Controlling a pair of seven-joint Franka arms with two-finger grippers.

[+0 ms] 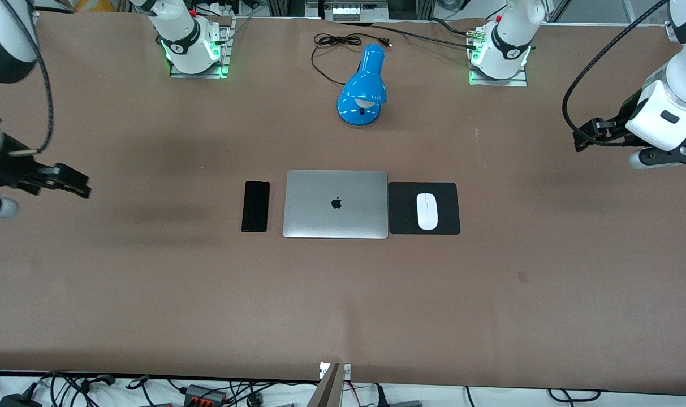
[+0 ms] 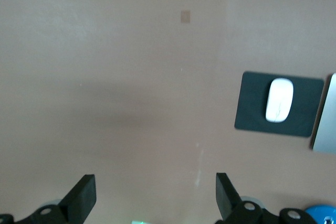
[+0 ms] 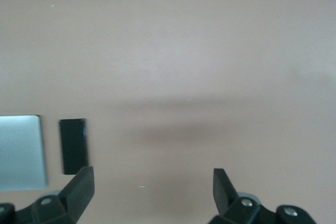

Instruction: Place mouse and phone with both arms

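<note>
Since mouse [image 1: 427, 211] sits on pad [image 1: 424, 208] and phone [image 1: 255, 206] lies flat by laptop [image 1: 336, 204], both look placed; best keep arms away, touch nothing

Left gripper [image 2: 156, 195] jaws wide, empty, mouse well off to one side
Right gripper [image 3: 152, 192] jaws wide, empty, phone just past one finger

Mouse small, white, oval; phone slim, black, shiny

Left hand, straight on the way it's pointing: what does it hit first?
Probably bare table. The open left hand looks down at brown surface between its fingers; the mouse on its black pad lies off to one side.
</note>
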